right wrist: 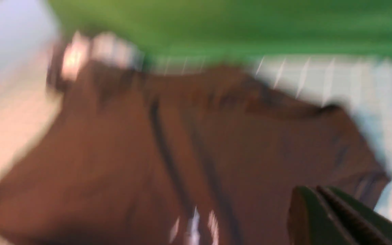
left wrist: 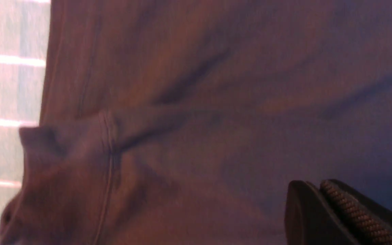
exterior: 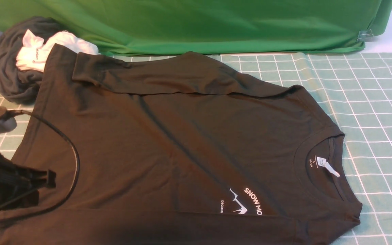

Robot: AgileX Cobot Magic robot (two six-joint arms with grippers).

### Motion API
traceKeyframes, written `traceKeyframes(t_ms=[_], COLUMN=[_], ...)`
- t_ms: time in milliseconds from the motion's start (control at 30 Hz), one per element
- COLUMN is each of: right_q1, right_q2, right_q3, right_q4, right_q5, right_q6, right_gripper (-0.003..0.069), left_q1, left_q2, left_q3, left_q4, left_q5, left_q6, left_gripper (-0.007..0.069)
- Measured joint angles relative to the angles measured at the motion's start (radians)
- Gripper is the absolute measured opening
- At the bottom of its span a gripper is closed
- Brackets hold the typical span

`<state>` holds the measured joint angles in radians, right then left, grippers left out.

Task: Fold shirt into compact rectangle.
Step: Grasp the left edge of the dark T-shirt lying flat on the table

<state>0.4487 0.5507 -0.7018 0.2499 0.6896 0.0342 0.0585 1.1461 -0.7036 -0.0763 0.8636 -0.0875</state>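
shirt: black-brown soft knit shirt (exterior: pixel 182 136), lying flat mid-table, ribbed crew collar toward my right, far sleeve folded across the body
print: white "SNOW MO", mountain logo, "DECEMB"; neck tag (exterior: pixel 328 168) white, text unreadable
surface: pale green grid cloth (exterior: pixel 369 102); green drape (exterior: pixel 216 23) behind
my left gripper (left wrist: pixel 322 194): fingers together, over the hem end
my right gripper (right wrist: pixel 318 194): fingers together, above the shirt; view blurred
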Motion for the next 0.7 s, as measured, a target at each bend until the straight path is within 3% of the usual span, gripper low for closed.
traceKeyframes(t_ms=[133, 233, 500, 700], right_q1=[0.105, 0.191, 0.324, 0.349], right_q2=[0.131, 0.226, 0.358, 0.391], right_q3=[-0.004, -0.004, -0.004, -0.005], right_q4=[0.000, 0.000, 0.000, -0.001], right_q5=[0.041, 0.052, 0.011, -0.034], right_q6=[-0.034, -0.051, -0.081, -0.103], right_gripper=[0.0020, 0.0020, 0.0022, 0.0028], left_q1=[0.006, 0.075, 0.318, 0.359], left_q2=[0.041, 0.080, 0.167, 0.168], left_q3=[0.000, 0.000, 0.000, 0.000], left_q4=[0.140, 0.210, 0.157, 0.155], left_q5=[-0.012, -0.021, -0.026, -0.058], left_q6=[-0.127, -0.191, -0.187, -0.144], left_gripper=[0.0014, 0.0014, 0.0014, 0.0044])
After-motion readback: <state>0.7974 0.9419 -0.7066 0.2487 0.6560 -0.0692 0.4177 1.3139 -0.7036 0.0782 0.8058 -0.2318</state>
